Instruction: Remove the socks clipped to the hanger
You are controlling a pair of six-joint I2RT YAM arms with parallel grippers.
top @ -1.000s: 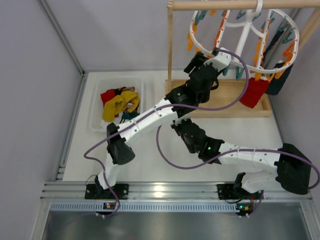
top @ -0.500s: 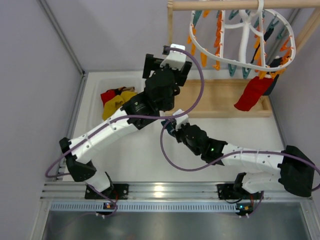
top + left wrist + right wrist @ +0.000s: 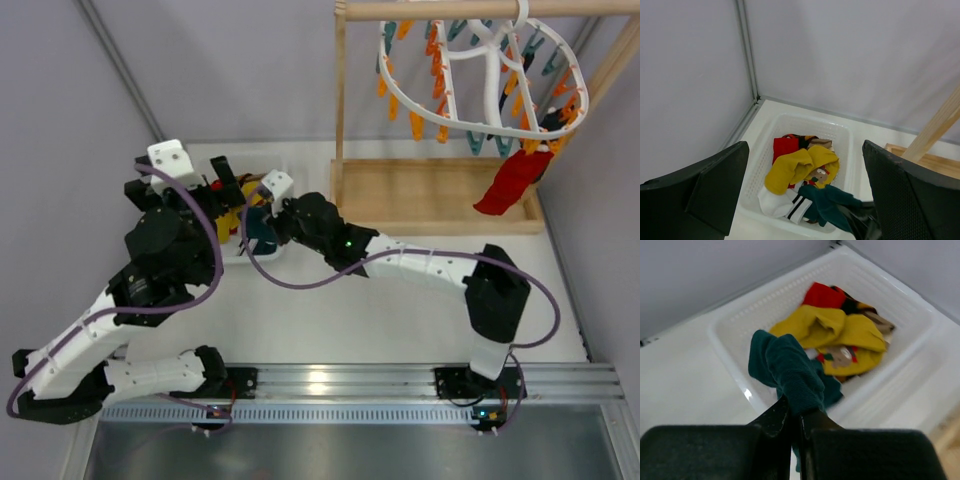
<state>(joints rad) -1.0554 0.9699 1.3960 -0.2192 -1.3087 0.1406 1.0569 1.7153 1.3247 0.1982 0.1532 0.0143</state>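
Your wooden stand ran out of the overhead view at the top right, but its rod and the hook of the hanger could be seen. The hanger hung tilted from the rod, with one red sock clipped at its right rim; something dark just behind that clip was too small to name. At the far left of the table, the white basket was mostly covered by both arms from above. Your left gripper hovered over it, fingers spread wide with nothing between them. Your right gripper was clamped on a teal sock at the basket's rim, just beside the yellow socks; the pile under those was too tangled to count
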